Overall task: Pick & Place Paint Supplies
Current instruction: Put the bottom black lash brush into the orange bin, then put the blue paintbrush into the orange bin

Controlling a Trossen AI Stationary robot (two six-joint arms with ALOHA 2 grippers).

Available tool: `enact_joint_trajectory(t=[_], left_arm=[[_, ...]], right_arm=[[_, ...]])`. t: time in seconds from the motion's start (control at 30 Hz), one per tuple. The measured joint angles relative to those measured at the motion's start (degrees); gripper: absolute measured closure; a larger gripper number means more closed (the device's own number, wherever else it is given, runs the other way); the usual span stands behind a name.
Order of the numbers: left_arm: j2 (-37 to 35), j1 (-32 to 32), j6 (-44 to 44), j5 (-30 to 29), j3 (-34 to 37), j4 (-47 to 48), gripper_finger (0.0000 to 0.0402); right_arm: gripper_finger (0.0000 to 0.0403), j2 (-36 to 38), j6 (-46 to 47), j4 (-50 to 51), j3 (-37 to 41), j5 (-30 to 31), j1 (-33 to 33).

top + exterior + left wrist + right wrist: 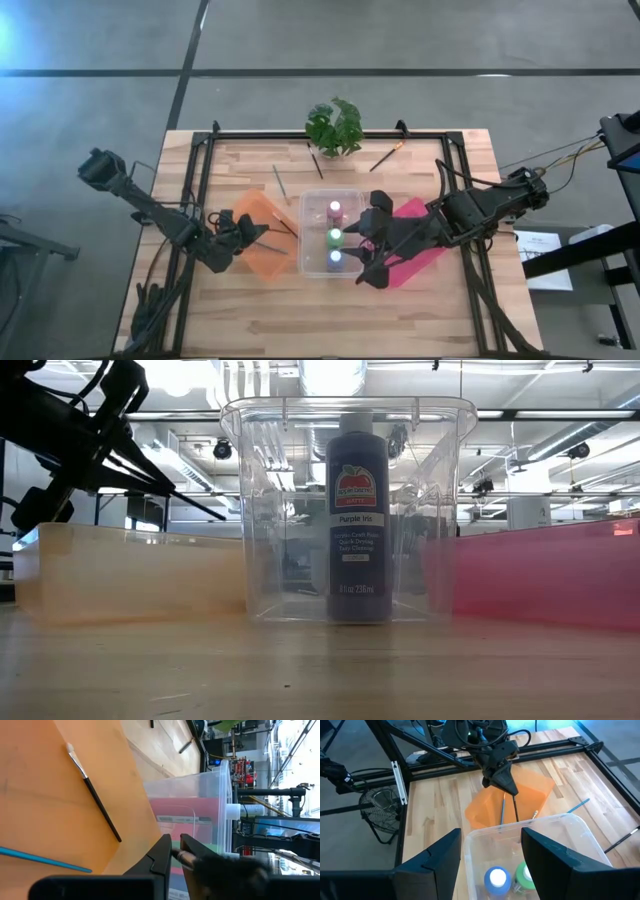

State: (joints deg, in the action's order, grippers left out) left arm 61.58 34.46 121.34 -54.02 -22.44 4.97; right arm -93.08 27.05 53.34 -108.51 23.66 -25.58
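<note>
Inside clear bin (250, 510), blue bottle (358, 510) label reads "Purple Iris".

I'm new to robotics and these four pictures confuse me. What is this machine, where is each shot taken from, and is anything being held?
Two dark robot arms work at a wooden table. One picture looks straight down, one looks level across the tabletop, and two come from cameras on the arms' wrists. A clear bin holds three paint bottles. Beside it lie an orange mat and a pink mat; brushes and a plant lie farther back. The left gripper pinches a thin brush over the orange mat. The right gripper hangs open at the bin, holding nothing.
</note>
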Motion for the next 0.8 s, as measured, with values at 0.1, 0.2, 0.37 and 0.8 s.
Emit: enact_joint_trajectory(t=[0.1,0.2,0.37,0.8], left_arm=[[0.0,0.0,-0.1,0.0,0.0,-0.1,0.035],[-0.2,0.0,-1.3,0.0,0.0,-0.8,0.035],[-1.5,0.0,-2.8,-0.1,0.0,-0.9,0.035],[-7.5,0.0,-18.1,-4.7,-0.8,-7.0,0.035]], right_arm=[[0.02,0.0,0.0,0.0,0.0,0.1,0.0],[0.02,0.0,0.0,0.0,0.0,0.1,0.0],[0.0201,0.0,-0.2,0.0,0.0,0.1,0.0],[0.0201,0.0,-0.4,0.0,0.0,0.4,0.0]])
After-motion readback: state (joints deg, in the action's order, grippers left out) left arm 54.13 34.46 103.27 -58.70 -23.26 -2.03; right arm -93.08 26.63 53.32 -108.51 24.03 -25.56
